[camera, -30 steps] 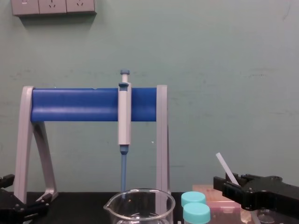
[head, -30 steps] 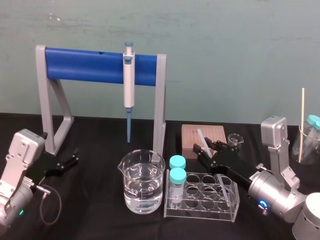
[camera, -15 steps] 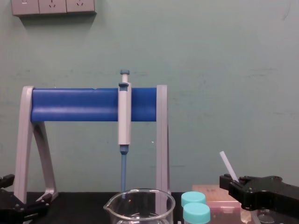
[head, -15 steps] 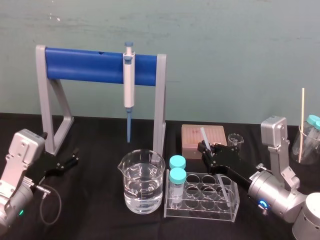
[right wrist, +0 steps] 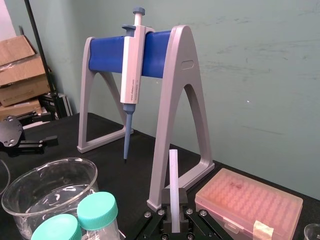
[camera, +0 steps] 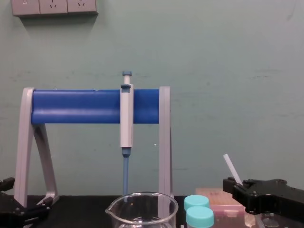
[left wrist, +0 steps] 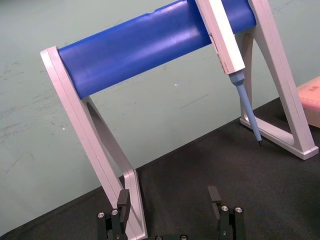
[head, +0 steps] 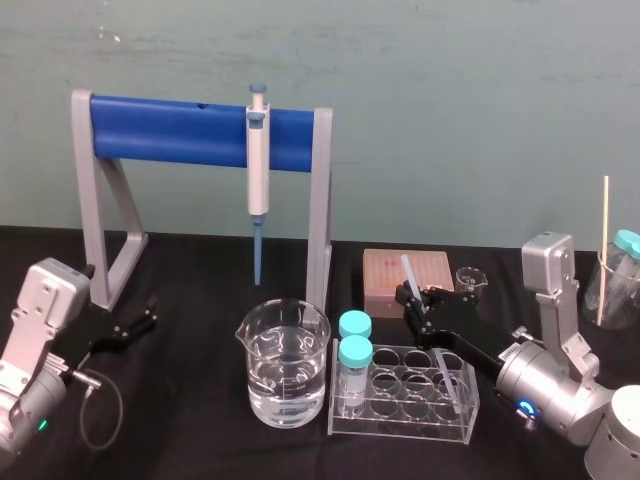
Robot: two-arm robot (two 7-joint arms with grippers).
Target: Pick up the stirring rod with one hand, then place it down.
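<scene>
Black bench (head: 200, 440): grey-legged pipette stand w/ blue bar (head: 170, 130) at back, big glass beaker (head: 318, 350) and clear plastic tube rack (head: 400, 425) in front. Right black claw (head: 412, 296) above rack's far side. Left black claw (left wrist: 170, 200) low at left, fingers apart. Thin translucent white stirring rod (right wrist: 173, 185) clamped in right claw, tilted, top end poking up.

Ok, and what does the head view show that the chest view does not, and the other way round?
Head view alone: the tube rack, the water in the big beaker, a wooden stick at far right. Chest view alone: the wall sockets at top left. Both: the pipette hanging on the blue stand, the teal-capped vials, the pink tip box, the idle left gripper at lower left, the right gripper shut on the stirring rod.
</scene>
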